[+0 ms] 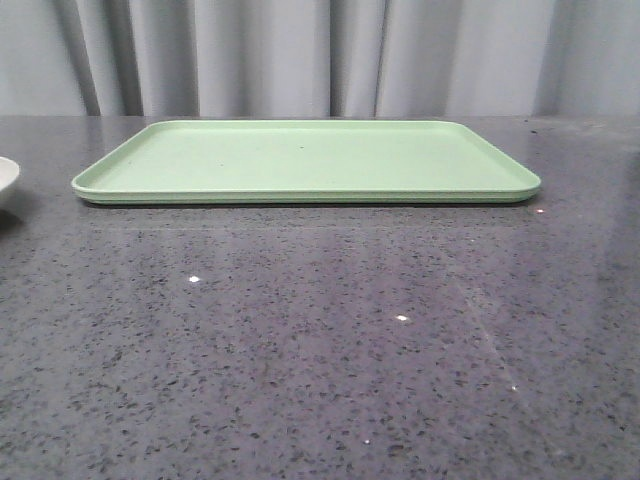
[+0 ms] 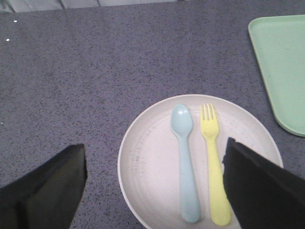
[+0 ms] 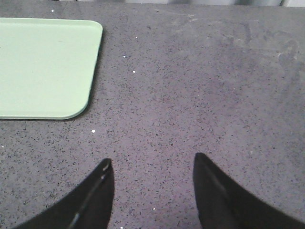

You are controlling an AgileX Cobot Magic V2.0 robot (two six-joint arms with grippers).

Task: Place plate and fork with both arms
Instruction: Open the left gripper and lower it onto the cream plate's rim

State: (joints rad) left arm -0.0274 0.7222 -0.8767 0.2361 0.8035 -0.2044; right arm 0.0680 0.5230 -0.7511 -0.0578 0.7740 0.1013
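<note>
Two grippers were up and empty when you logged this frame. Your left gripper [image 2: 155, 191] hung over the plate [image 2: 152, 157], fingers [image 2: 47, 191] spread wide with nothing between them, one dark finger at lower left of the left wrist frame, the other at lower right overlapping the plate's edge. Plate sat on the grey speckled table [image 2: 95, 71], apart from the green tray [image 2: 283, 67] at the upper right of that frame. Fork [image 2: 214, 167] lay inside the plate, tines pointing to the top of the frame, just beside a pale blue spoon [image 2: 186, 162], the two roughly parallel, not touching as far as you could see. Your right gripper [image 3: 152, 191] was parted too, holding nothing, over bare table with the tray corner at upper left of the right wrist frame. Front view showed the tray [image 1: 305, 160] centred in the upper half, flat on the table [image 1: 320, 350], and only a sliver of plate [image 1: 6, 180] at the left edge. Neither arm showed in the front view.
</note>
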